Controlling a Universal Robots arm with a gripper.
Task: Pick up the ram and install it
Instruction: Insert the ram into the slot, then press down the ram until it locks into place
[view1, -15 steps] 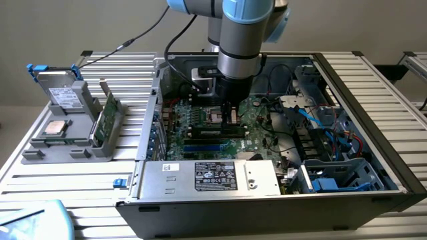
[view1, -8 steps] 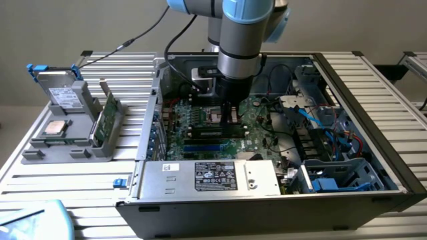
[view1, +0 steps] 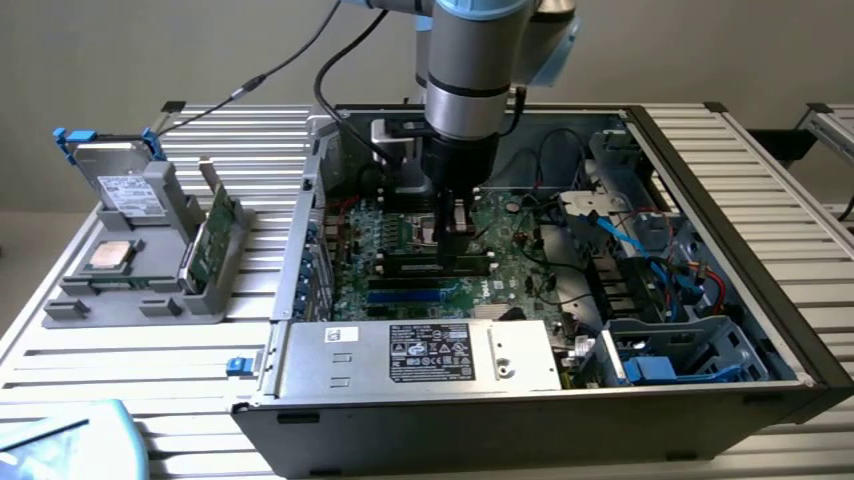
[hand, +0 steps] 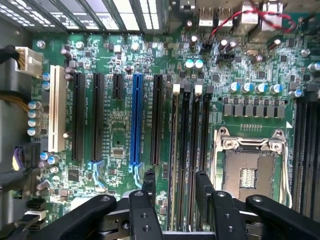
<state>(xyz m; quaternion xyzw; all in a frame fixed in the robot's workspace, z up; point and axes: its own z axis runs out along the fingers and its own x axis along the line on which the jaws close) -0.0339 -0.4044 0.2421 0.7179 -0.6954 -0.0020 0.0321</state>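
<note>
A dark-green ram (view1: 434, 265) stands in a memory slot on the motherboard (view1: 400, 235) inside the open computer case. My gripper (view1: 454, 243) hangs straight down just above its right half. In the wrist view my gripper (hand: 175, 177) is open, with its black fingers (hand: 148, 182) on either side of the long black memory slots (hand: 186, 140) and not pressing on anything. Seen edge-on from there, I cannot tell the stick apart from the slots. A green expansion card (view1: 214, 242) stands upright in a grey holder left of the case.
The grey holder (view1: 127, 290) also carries a processor chip (view1: 110, 256) and a drive (view1: 127, 190). A power supply (view1: 427, 352) sits at the case front, with blue and red cables (view1: 667, 270) at the exterior view's right. The open processor socket (hand: 250, 172) lies beside the slots.
</note>
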